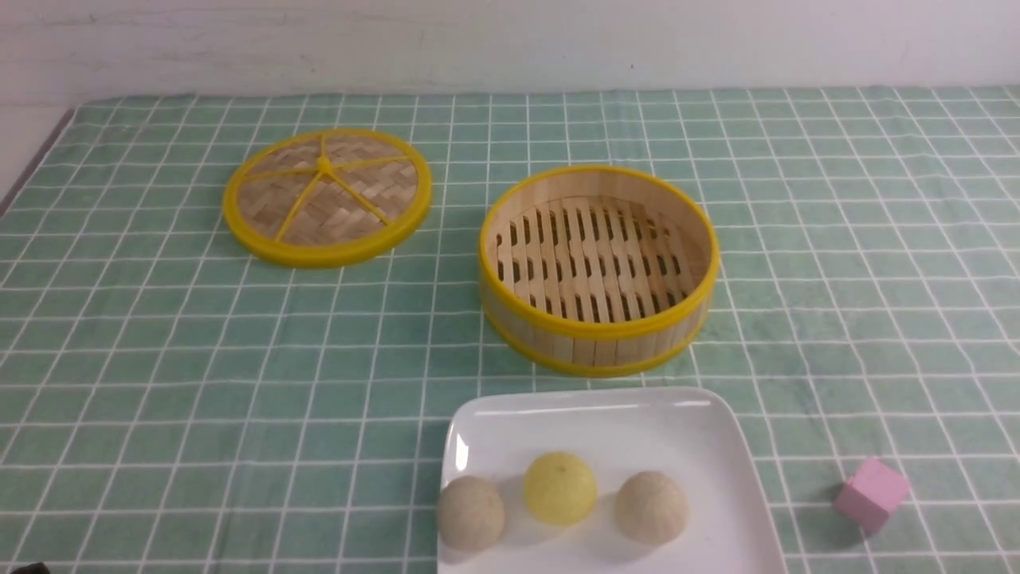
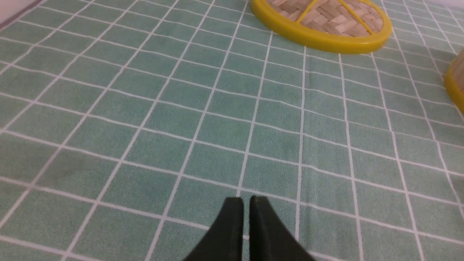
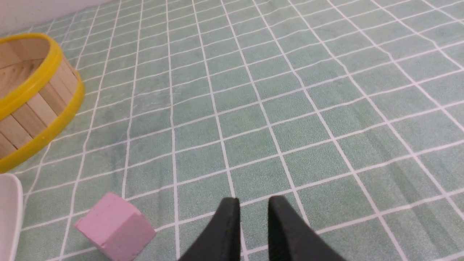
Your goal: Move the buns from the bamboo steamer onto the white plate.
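The bamboo steamer [image 1: 594, 339] stands mid-table with nothing on its slatted floor. All three buns rest on the white plate [image 1: 606, 430] at the near edge: a beige bun [image 1: 471, 513], a pale yellow bun [image 1: 559, 488] and another beige bun [image 1: 652, 507]. Neither gripper shows in the front view. My left gripper [image 2: 246, 200] hovers over bare cloth, shut and holding nothing. My right gripper [image 3: 253, 201] also hangs over bare cloth, fingers nearly together with only a narrow gap and nothing between them. The steamer's wall [image 3: 32, 105] and the plate's edge [image 3: 9, 214] show in the right wrist view.
The flat woven lid [image 1: 327, 195] lies at the back left and also shows in the left wrist view as the lid [image 2: 322, 25]. A pink cube [image 1: 871, 494] sits right of the plate, close to my right gripper as the cube [image 3: 114, 227]. Green checked cloth covers the table.
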